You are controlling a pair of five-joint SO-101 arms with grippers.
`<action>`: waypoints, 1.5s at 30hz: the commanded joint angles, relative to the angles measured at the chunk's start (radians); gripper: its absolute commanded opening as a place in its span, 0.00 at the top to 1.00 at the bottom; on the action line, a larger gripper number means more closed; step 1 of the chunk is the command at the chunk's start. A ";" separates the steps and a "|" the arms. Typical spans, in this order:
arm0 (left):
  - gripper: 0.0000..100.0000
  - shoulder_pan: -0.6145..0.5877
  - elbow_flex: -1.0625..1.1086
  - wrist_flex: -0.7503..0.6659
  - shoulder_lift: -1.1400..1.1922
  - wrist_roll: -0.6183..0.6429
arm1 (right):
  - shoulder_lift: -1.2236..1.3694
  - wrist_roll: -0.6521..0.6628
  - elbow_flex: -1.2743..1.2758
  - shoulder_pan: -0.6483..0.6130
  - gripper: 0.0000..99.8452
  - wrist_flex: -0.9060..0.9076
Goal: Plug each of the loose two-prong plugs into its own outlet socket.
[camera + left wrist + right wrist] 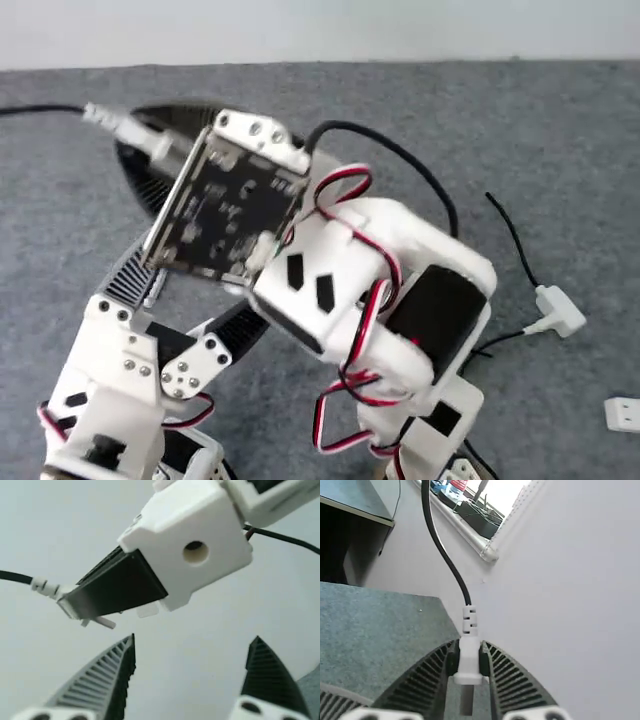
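Note:
My right gripper [468,667] is shut on a white two-prong plug [468,655], whose black cord [440,545] runs off away from the wrist. In the high view this gripper [150,145] is raised high over the grey carpet with the plug [128,125] sticking out to the left. My left gripper [192,652] stands open just below it, its ribbed fingers [107,680] pointing up at the held plug [75,602], not touching it. A second white plug [558,310] lies loose on the carpet at the right. A white socket piece [622,413] lies at the right edge.
Both arm bodies [400,300] crowd the middle and the front of the high view, with red and white wires looping out. A thin black cord [515,240] trails across the carpet to the loose plug. A pale wall [320,30] bounds the far side.

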 commanded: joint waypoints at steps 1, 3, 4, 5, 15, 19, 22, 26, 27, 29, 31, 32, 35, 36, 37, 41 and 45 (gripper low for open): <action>0.65 0.052 -0.008 -0.028 -0.008 -0.018 | -0.048 0.009 -0.006 -0.061 0.99 0.005; 0.65 0.071 -0.010 -0.028 -0.017 -0.028 | -0.059 0.012 -0.008 -0.065 0.99 0.004; 0.65 0.080 -0.010 -0.028 -0.021 -0.040 | -0.067 0.012 0.000 -0.067 0.99 0.004; 0.65 0.080 -0.007 -0.028 -0.026 -0.049 | -0.068 0.011 0.000 -0.068 0.99 0.012; 0.65 0.080 0.013 -0.028 -0.034 -0.152 | -0.079 0.008 -0.006 -0.073 0.99 0.104; 0.65 0.072 0.019 -0.028 -0.034 -0.150 | -0.079 0.008 -0.006 -0.073 0.99 0.147; 0.65 0.055 0.021 -0.025 -0.034 -0.152 | -0.079 0.009 -0.006 -0.073 0.99 0.174; 0.65 0.003 0.021 -0.026 -0.034 -0.150 | -0.108 0.011 -0.009 -0.068 0.99 0.176; 0.65 -0.008 0.021 -0.026 -0.032 -0.150 | -0.120 0.011 -0.008 -0.070 0.99 0.173; 0.65 -0.025 0.024 -0.026 -0.029 -0.150 | -0.143 0.011 -0.006 -0.071 0.99 0.174; 0.65 -0.032 0.031 -0.028 -0.032 -0.152 | -0.156 0.011 -0.005 -0.070 0.99 0.186; 0.65 -0.034 0.031 -0.028 -0.032 -0.152 | -0.163 0.011 -0.005 -0.067 0.99 0.200; 0.65 -0.075 0.033 -0.028 -0.032 -0.150 | -0.186 0.011 -0.008 -0.067 0.99 0.226; 0.65 -0.084 0.039 -0.028 -0.032 -0.149 | -0.199 0.011 -0.006 -0.067 0.99 0.226; 0.65 -0.091 0.047 -0.028 -0.032 -0.149 | -0.213 0.011 -0.005 -0.067 0.99 0.226; 0.65 -0.097 0.059 -0.020 -0.032 -0.149 | -0.245 0.011 -0.003 -0.067 0.99 0.226; 0.65 -0.069 0.024 0.034 -0.035 -0.118 | -0.245 0.011 -0.002 -0.065 0.99 0.226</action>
